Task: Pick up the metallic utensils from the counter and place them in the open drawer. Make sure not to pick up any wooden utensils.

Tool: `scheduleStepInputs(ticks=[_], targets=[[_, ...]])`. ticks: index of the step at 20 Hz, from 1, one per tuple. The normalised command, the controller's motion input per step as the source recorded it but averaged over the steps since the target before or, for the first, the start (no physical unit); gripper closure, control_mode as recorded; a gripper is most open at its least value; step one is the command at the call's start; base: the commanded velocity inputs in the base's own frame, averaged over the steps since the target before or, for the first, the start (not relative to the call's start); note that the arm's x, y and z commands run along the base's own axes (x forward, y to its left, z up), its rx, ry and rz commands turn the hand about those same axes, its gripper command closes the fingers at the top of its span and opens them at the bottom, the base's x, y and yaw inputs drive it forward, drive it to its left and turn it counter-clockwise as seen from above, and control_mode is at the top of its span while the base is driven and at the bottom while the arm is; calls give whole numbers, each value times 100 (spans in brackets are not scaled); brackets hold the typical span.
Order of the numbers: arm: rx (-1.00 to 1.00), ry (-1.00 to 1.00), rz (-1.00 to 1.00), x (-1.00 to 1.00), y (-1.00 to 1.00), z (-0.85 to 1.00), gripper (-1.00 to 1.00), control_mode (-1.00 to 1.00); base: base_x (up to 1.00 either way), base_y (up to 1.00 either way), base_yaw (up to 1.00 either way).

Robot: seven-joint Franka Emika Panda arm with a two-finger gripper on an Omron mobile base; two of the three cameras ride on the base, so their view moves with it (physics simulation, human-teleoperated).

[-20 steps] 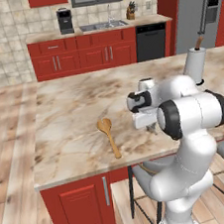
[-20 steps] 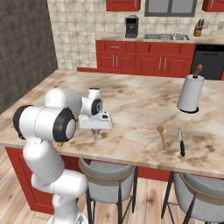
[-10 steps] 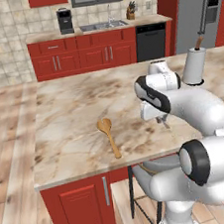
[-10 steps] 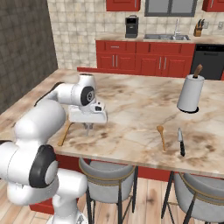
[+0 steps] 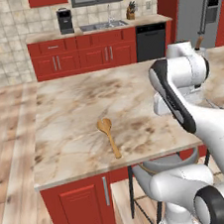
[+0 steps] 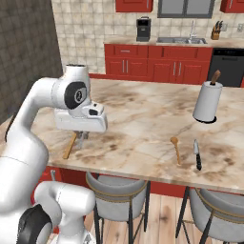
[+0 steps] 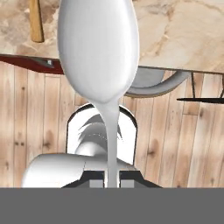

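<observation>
My gripper (image 7: 112, 178) is shut on the thin handle of a silver-grey metal spoon (image 7: 98, 48), whose bowl looms large in the hand view. In the right base view the gripper (image 6: 82, 139) hangs high over the counter's (image 6: 143, 119) front left edge. Below it lies the long wooden spoon (image 6: 69, 146), also seen on the counter (image 5: 80, 118) as a tan spoon (image 5: 108, 135). The black-handled knife (image 6: 197, 155) lies near the front right, with a small brown spoon (image 6: 176, 148) next to it. The open drawer is out of view.
A paper towel roll (image 6: 208, 101) stands on the counter at the back right. Round stools (image 6: 116, 188) sit under the front edge, over wooden floor (image 7: 26, 131). Red cabinets, a sink and a coffee machine (image 6: 143, 28) line the far wall.
The arm has swung its elbow round and stretched out. The hand has risen, still holding the metal spoon.
</observation>
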Motion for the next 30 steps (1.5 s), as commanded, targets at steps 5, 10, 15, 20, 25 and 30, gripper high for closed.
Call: scheduleStepInputs(ticks=[5,10,15,20,25,30], targets=[[0,-3,-3,-100,0,73,100,-100,0,0,0],[0,-8,-4,-85,0,40,100,-100,0,0,0],[0,-5,-2,-8,0,0,100,-100,0,0,0],[0,0,0,0,0,0,100,-100,0,0,0],[0,0,0,0,0,0,100,-100,0,0,0],[0,0,0,-5,0,0,100,100,-35,14,0]])
